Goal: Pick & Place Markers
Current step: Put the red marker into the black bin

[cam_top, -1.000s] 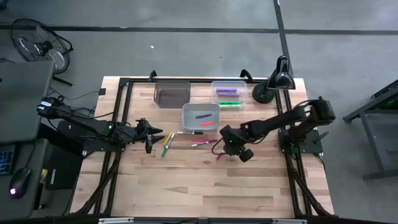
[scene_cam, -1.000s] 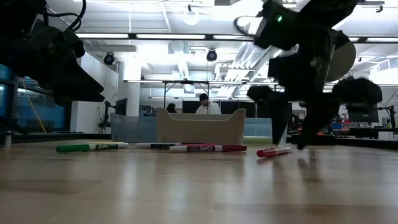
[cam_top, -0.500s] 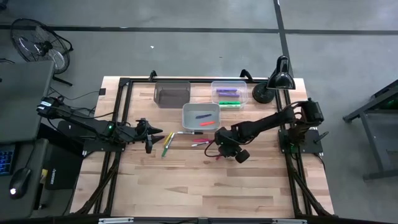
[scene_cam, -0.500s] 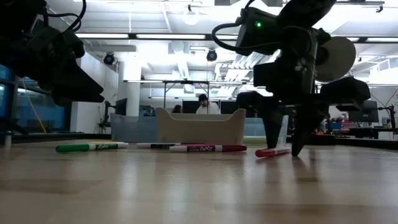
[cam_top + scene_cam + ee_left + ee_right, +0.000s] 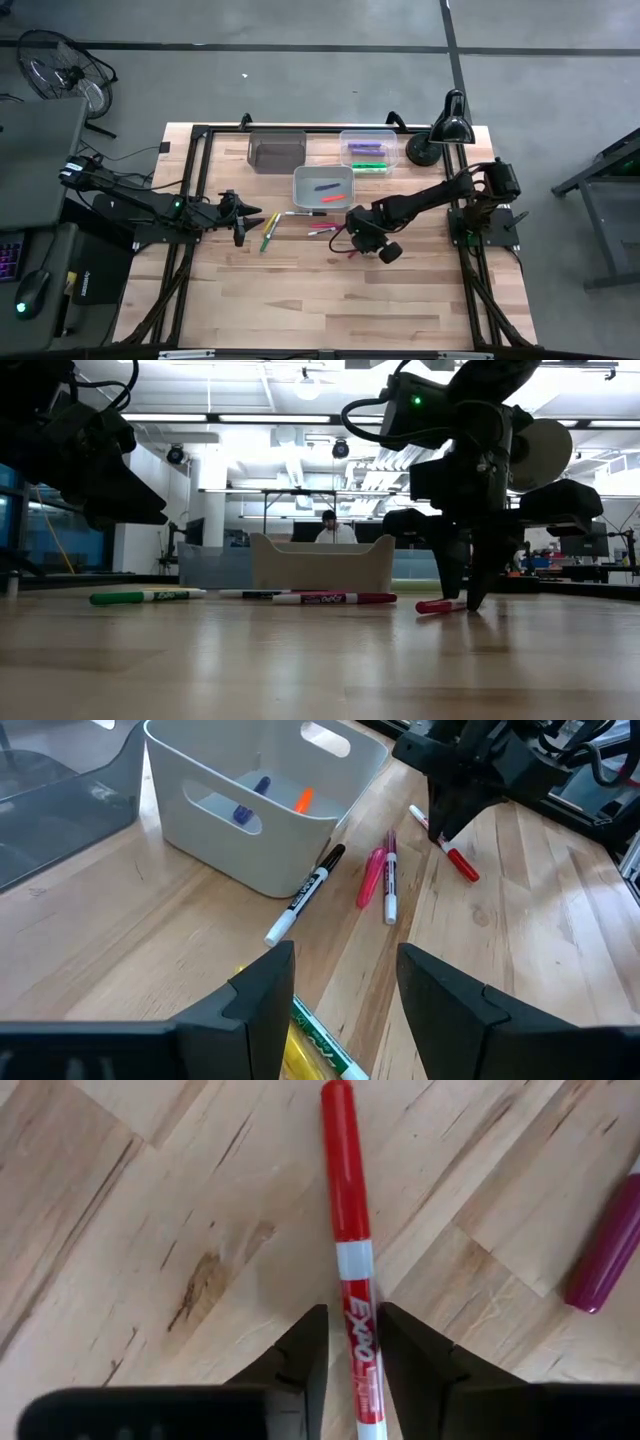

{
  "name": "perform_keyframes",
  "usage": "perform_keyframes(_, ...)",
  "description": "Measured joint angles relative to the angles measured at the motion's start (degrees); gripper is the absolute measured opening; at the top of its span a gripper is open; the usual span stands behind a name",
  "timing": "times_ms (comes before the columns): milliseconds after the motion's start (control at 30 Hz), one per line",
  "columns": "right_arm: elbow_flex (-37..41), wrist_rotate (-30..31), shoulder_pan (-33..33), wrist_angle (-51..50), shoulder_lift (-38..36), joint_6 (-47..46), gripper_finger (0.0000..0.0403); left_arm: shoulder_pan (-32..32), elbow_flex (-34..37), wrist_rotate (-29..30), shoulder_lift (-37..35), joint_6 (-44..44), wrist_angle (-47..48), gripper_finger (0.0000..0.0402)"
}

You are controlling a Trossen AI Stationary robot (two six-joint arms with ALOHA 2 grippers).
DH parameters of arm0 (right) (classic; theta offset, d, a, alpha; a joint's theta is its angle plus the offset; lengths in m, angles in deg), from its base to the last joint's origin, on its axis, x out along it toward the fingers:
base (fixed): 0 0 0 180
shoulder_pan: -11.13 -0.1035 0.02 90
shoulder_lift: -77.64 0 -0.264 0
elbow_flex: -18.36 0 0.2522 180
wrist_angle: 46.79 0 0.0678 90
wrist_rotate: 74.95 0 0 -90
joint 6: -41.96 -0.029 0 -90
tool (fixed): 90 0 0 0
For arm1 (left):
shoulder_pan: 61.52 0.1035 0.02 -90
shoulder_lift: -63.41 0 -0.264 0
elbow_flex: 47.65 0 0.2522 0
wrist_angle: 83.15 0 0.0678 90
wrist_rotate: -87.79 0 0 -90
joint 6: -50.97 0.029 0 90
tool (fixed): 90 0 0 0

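Observation:
A red marker lies flat on the wood right of the table's middle, also seen in the low view. My right gripper stands over it, pointing down, closing on its barrel. My left gripper hovers open at the table's left, above a yellow and a green marker. A black-capped white marker and pink markers lie in front of the white bin, which holds a purple and an orange marker. My right gripper is closing its two fingers around the red marker on the red labelled stretch of the barrel, behind the red cap. The fingers come from above, pointing down, and lie across the marker. The marker lies flat on the table.
A clear bin with purple and green markers and a dark bin stand at the far edge. A black desk lamp is at the far right corner. A black frame rims the table. Bare wood fills the near half.
My right gripper has stayed almost still over the red marker. Its fingers have narrowed from either side of the marker toward the barrel. The marker has stayed on the table.

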Motion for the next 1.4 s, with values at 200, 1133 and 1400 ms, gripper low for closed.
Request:
perform_keyframes(200,0.0,0.1,0.0,0.1,0.0,-3.8,0.006,0.0,0.0,0.0,0.0,0.0,0.0,0.0175)
perform_keyframes(1133,0.1,-1.7,-0.1,16.6,0.0,-20.6,0.0036,0.0,0.0,-0.2,0.0,-1.3,-0.1,0.0175)
perform_keyframes(1400,0.0,-3.3,0.0,28.6,-0.1,-21.0,0.0029,0.0,0.0,-0.2,0.0,-1.4,-1.0,0.0175)
